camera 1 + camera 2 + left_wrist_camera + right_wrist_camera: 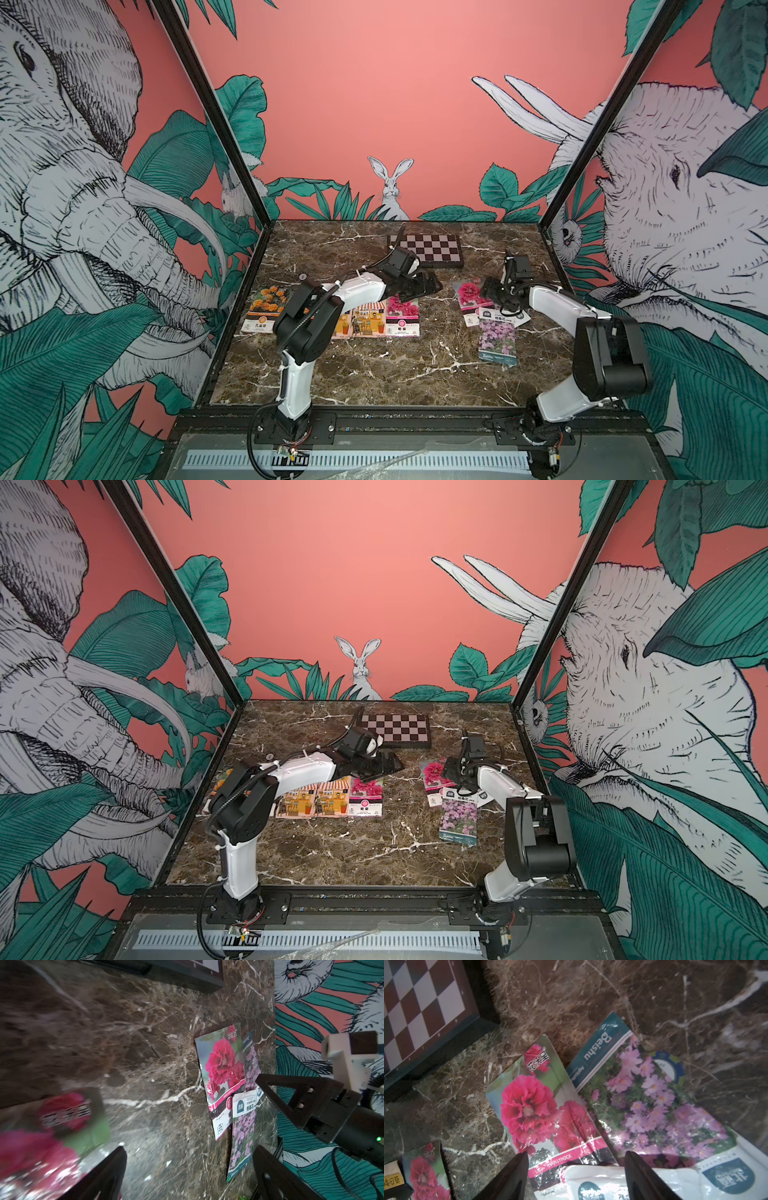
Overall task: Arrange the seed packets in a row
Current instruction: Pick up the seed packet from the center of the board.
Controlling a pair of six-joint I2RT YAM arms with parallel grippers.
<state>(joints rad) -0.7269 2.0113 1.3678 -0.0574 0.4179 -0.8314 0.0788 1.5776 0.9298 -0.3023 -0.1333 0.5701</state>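
Several seed packets lie in a row at the left of the marble table: an orange marigold packet (266,309), orange-striped shop packets (365,321) and a magenta packet (402,316). My left gripper (428,286) (191,1178) hangs open just behind that magenta packet with nothing between its fingers. At the right, a second magenta packet (468,296) (542,1109) and two lilac packets (498,341) (654,1101) overlap in a loose pile. My right gripper (488,291) (577,1176) stands open right above where they overlap, its jaws astride the magenta packet and the white end of a lilac packet (612,1182).
A black-and-white chequered board (424,249) (421,1001) lies at the back of the table (374,374), close behind both grippers. Painted walls close the table on three sides. The two arm bases stand at the front edge.
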